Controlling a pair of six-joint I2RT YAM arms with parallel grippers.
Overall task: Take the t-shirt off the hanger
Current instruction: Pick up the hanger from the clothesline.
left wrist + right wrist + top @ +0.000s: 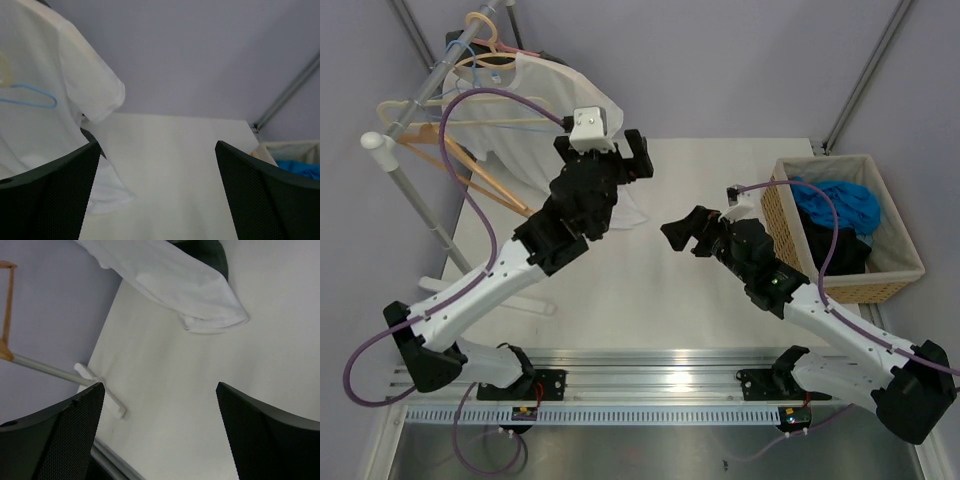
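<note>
While both arms reach out over the table (650,290), I see the left gripper (623,160) spread wide with nothing between its mesh-faced fingers (50,195). The right gripper (688,232) is likewise spread wide and empty. Just beyond the left gripper's left finger hangs the t-shirt (535,100). It is plain white and short-sleeved, and one sleeve droops just above that finger. Its lower edge spills onto the tabletop in a soft fold right beside the finger. I cannot tell whether the finger touches the cloth. Higher up on that same side, a thin blue hanger (30,103) shows plainly in front of the fabric. From the right gripper the shirt lies ahead across a bare stretch of table, well apart. Its rolled hem sits at the far end of that wrist view. Past the shirt, further out from the left gripper, stands the clothes rack (415,205), where a bare wooden hanger (470,170) hangs next to the shirt. Out behind the right gripper, near the table's far right edge, sits a wicker basket (890,285) with a crumpled blue cloth (840,205) inside.
</note>
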